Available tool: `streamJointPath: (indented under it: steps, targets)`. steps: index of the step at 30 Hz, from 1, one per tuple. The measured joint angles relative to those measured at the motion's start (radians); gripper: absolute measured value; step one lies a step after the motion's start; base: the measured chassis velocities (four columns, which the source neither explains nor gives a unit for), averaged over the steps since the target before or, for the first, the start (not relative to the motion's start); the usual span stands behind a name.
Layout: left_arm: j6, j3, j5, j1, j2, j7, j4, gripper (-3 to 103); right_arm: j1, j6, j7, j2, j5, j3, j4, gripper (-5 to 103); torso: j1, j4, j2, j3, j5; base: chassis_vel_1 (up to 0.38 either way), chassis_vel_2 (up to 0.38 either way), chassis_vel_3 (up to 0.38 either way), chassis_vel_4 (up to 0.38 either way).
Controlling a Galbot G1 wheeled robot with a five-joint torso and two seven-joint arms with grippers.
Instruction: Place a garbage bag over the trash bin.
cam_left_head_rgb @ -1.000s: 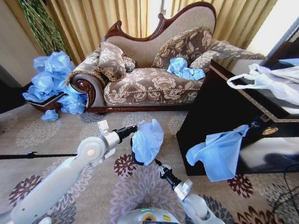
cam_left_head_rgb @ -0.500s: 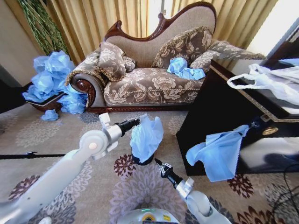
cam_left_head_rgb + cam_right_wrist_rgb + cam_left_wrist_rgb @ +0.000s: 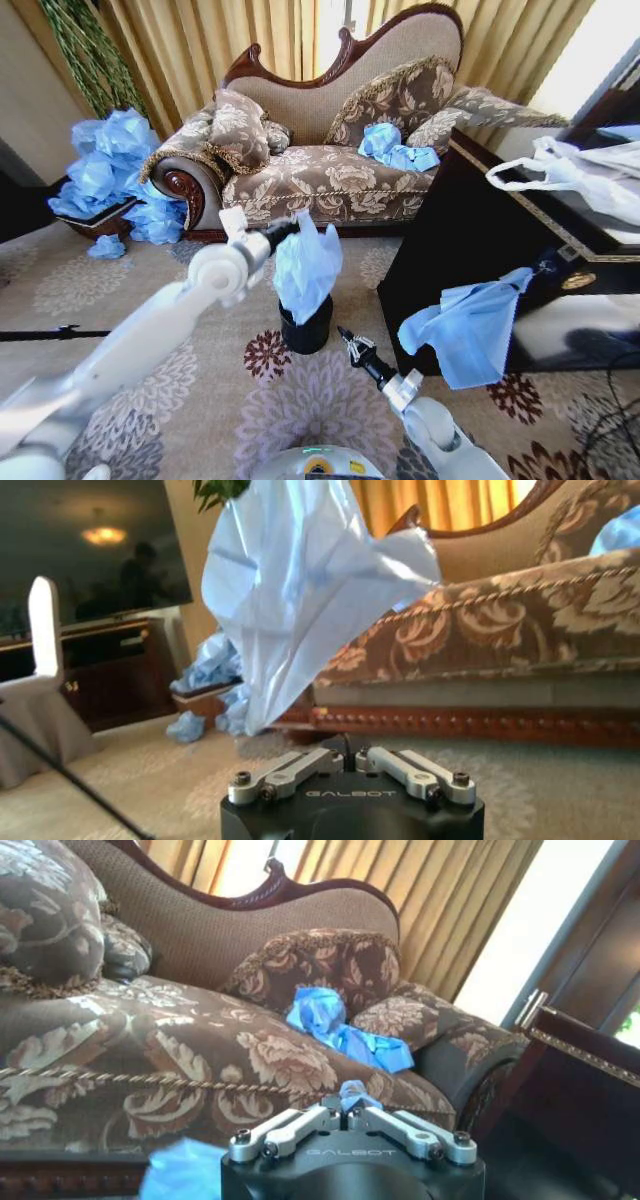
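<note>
Here the crinkly light-blue garbage bag (image 3: 306,266) hangs over the black trash bin (image 3: 306,328).

Left arm stretches forward, left gripper (image 3: 290,228) pinched tight; right gripper (image 3: 350,343) sits low, fingers closed, empty.

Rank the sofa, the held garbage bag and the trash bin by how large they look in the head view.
1. sofa
2. garbage bag, pinched by the left gripper
3. trash bin, partly hidden beneath the bag, so it looks smallest
</note>
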Motion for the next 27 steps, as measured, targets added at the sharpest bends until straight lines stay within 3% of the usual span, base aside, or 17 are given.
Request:
streamJointPath:
  steps: [2,4,6,8,11,15,16,20,27]
  targets:
    - [0.0,0.017,-0.005,-0.02,-0.012,-0.018,0.007,0,0.004,-0.001,0.002,0.0,0.006,0.004,0.0,0,0.0,0.0,0.0,0.0,-0.0001,0.0,0.0,0.0,0.0]
    - [0.0,0.1,-0.025,-0.087,-0.069,-0.12,0.033,0,0.011,-0.002,0.003,0.0,0.022,0.03,0.005,0,0.0,0.0003,0.0,0.0,0.0002,0.0,0.0,0.0,0.0]
    - [0.001,0.132,-0.026,-0.11,-0.096,-0.147,0.045,0,0.006,-0.002,0.003,0.0,0.027,0.05,0.013,0,0.0,0.0008,0.0,0.0,0.0,0.0,0.0,0.0,0.0]
    - [0.0,0.213,-0.003,-0.163,-0.183,-0.175,0.092,0,-0.026,-0.002,0.004,0.005,0.049,0.107,0.049,0,0.0,-0.0009,0.0,0.0,0.0,0.0,0.0,0.0,0.0]
    - [-0.001,0.249,0.024,-0.187,-0.231,-0.17,0.129,0,-0.035,-0.005,0.007,0.007,0.07,0.127,0.076,0,0.0,-0.0018,0.0,0.0,0.0003,0.0,0.0,0.0,0.0]
    - [-0.001,0.274,0.041,-0.212,-0.285,-0.158,0.184,0,-0.028,-0.02,0.011,0.005,0.107,0.126,0.106,0,0.0,-0.0001,0.0,0.0,0.0002,0.0,0.0,0.0,0.0]
    - [-0.001,0.281,0.059,-0.223,-0.326,-0.15,0.228,0,-0.016,-0.026,0.012,0.004,0.116,0.121,0.1,0,0.0,0.0007,0.0,0.0,-0.0002,0.0,0.0,0.0,0.0]
    - [-0.001,0.281,0.094,-0.225,-0.353,-0.132,0.273,0,-0.016,-0.027,0.011,0.002,0.119,0.122,0.087,0,0.0,-0.0006,0.0,0.0,0.0002,0.0,0.0,0.0,0.0]
    - [-0.004,0.28,0.138,-0.213,-0.343,-0.107,0.33,0,-0.008,-0.047,0.023,0.006,0.146,0.121,0.106,0,0.0,0.0005,0.0,0.0,-0.0003,0.0,0.0,0.0,0.0]
